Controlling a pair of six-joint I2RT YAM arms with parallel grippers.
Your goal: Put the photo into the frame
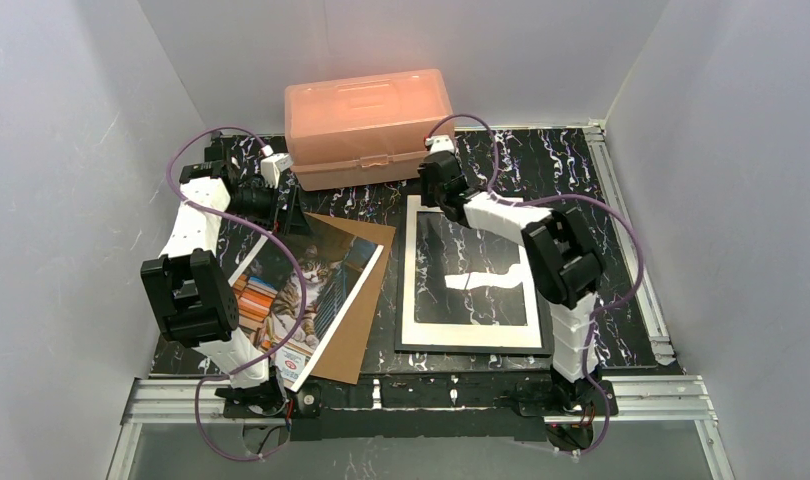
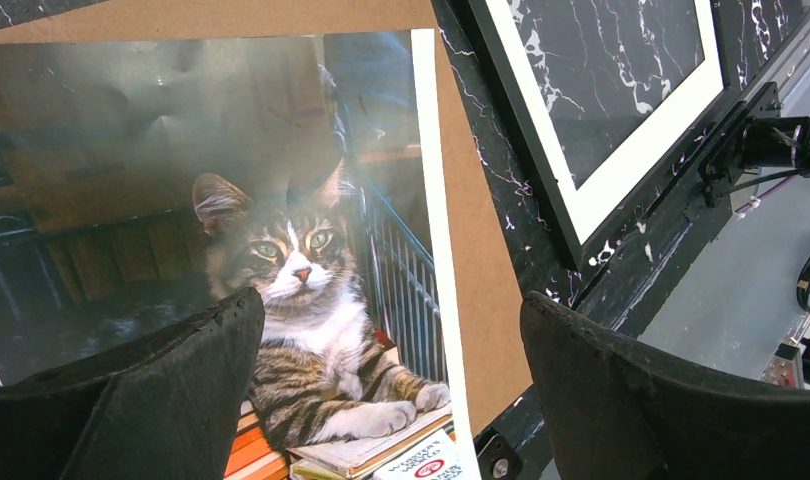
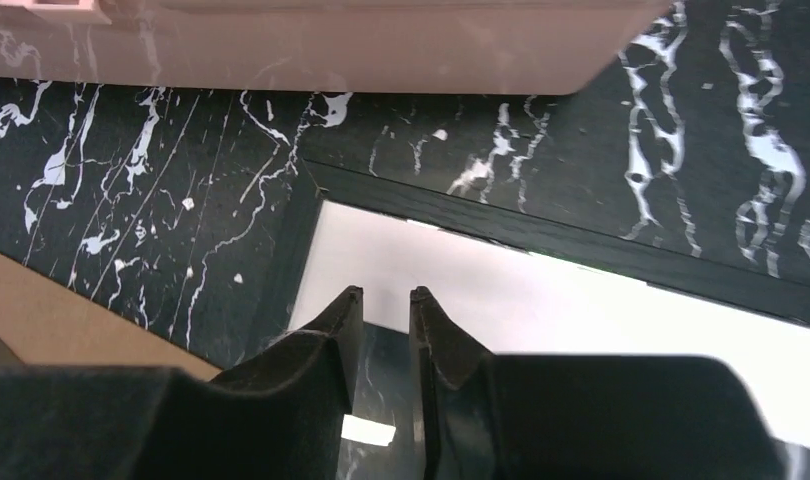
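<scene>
Pickup stage: photo (image 1: 301,285) lies face up on the board (image 1: 356,330), left of the frame (image 3: 581,245). Your left gripper (image 2: 391,300) hangs over it, fingers wide. Right gripper (image 3: 386,295) sits over the frame's far-left corner, fingers nearly together, holding nothing. Next you'd need a photo edge.

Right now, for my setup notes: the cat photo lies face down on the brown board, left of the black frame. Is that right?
No: the photo lies face up, cat showing, as the left wrist view shows; it is on the brown board, left of the frame.
</scene>
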